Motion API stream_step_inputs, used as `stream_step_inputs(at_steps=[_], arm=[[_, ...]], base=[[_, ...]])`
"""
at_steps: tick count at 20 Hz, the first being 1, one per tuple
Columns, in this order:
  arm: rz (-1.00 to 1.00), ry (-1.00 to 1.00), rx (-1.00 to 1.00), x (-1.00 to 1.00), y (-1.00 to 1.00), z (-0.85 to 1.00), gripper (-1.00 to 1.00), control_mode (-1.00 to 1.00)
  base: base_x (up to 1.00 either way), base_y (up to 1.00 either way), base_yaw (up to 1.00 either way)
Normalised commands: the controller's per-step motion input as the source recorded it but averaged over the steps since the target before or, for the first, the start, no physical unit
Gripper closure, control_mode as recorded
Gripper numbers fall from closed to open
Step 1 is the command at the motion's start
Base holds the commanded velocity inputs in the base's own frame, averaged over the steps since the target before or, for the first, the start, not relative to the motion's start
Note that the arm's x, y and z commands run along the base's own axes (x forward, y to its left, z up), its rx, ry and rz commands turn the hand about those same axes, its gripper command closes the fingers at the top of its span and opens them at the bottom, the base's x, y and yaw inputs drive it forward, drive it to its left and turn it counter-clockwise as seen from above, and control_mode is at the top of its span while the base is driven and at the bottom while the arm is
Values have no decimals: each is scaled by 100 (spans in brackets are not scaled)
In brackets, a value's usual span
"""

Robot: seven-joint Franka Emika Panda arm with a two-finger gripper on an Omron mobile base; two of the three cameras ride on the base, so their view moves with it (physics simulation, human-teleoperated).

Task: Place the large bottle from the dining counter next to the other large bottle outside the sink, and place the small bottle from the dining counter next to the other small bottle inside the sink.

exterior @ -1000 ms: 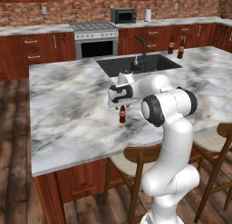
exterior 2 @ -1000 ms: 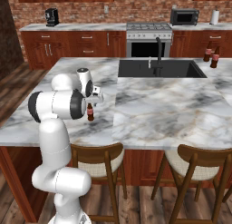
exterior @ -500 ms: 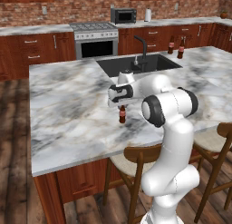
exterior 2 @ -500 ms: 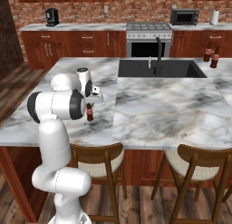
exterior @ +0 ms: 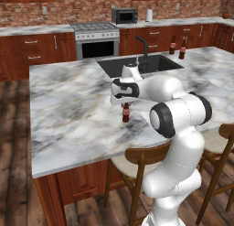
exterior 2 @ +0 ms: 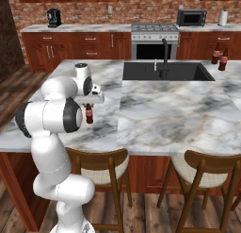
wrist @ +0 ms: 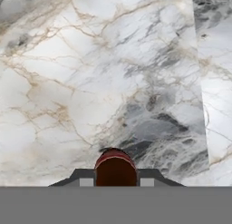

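I have the pincer clamped on the small brown bottle, lifted off the worktop short of the sink; carrying remains.

Clamped between two dark fingertips — small brown bottle, seen from above — over veined marble counter.
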Motion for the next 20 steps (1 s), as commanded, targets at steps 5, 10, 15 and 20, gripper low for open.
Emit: stream_step_inputs(at_steps=[5,10,15,20], arm=[[1,0,2,-64,0,55,100,-100],[2,0,1,-85,0,24,100,-100],[2,-10,6,-77,0,16,100,-100],[1,-12,3,-54,-4,28,100,-100]], base=[[0,0,0],[0,0,0],[0,0,0],[0,0,0]])
